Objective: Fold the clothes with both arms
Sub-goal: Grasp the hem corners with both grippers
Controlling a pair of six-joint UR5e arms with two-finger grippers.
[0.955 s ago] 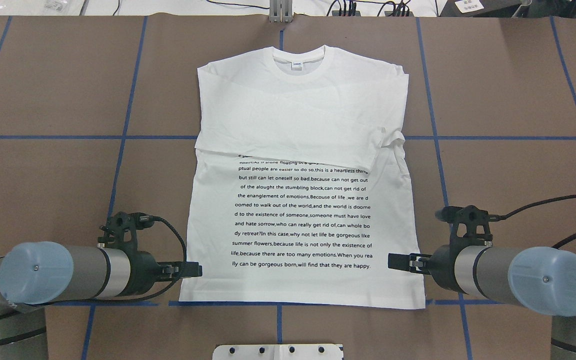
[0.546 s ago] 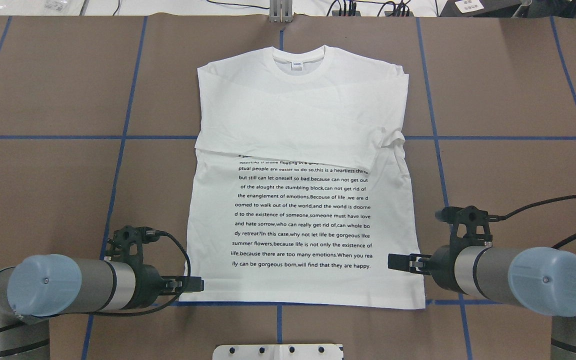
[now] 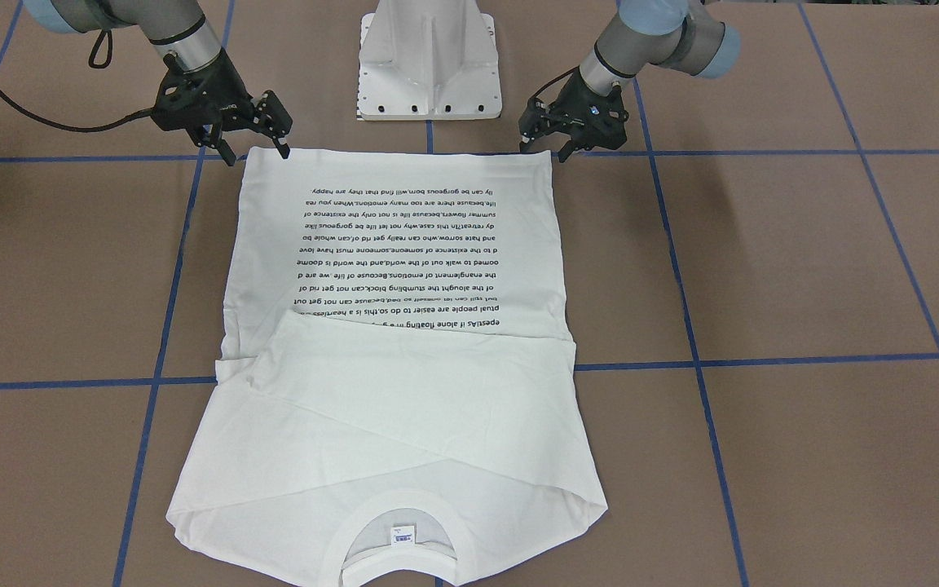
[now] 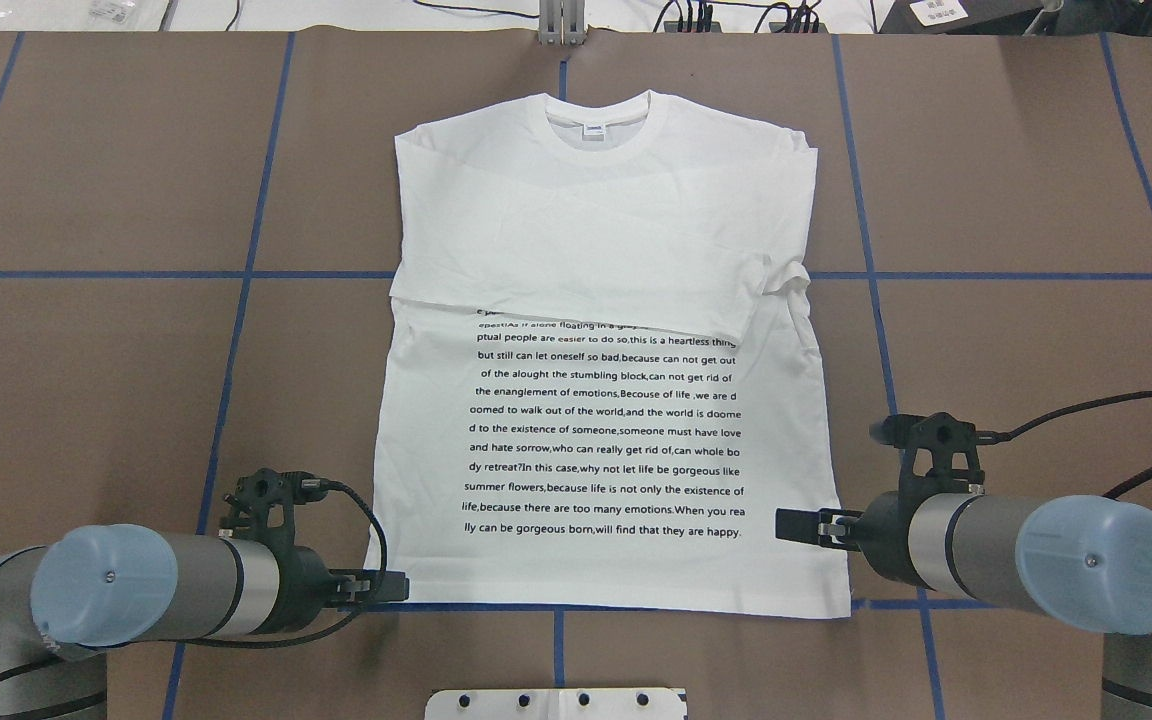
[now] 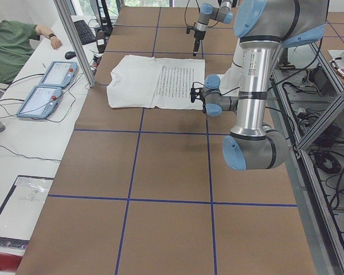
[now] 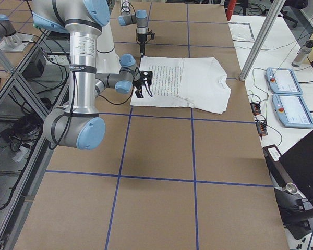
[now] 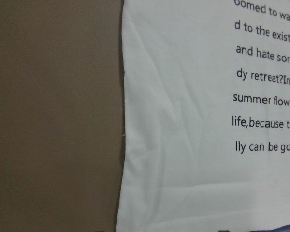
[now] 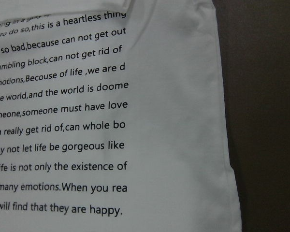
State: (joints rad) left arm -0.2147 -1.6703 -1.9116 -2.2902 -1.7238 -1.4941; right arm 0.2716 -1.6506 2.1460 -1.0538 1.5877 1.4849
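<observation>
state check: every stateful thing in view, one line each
T-shirt: lying flat, print side up, lower half not yet folded.
sleeves: folded in across the chest.
left gripper: open, at a hem corner, gripping nothing.
right gripper: open, at the other hem corner, gripping nothing.

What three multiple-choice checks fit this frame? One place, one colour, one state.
1. Where is the T-shirt's collar?
A. At the end far from the pedestal
B. Against the pedestal
C. Off the table edge

2. What colour is the printed text?
A. Red
B. Black
C. Blue

3. How do the sleeves lie?
A. Spread out sideways
B. Folded across the chest
C. Rolled up to the shoulders

Key:
1 A: the overhead view shows the collar at the far end and the hem by the pedestal.
2 B: both wrist views show black letters on white.
3 B: sleeve fabric crosses the chest and covers the top text lines.
</observation>
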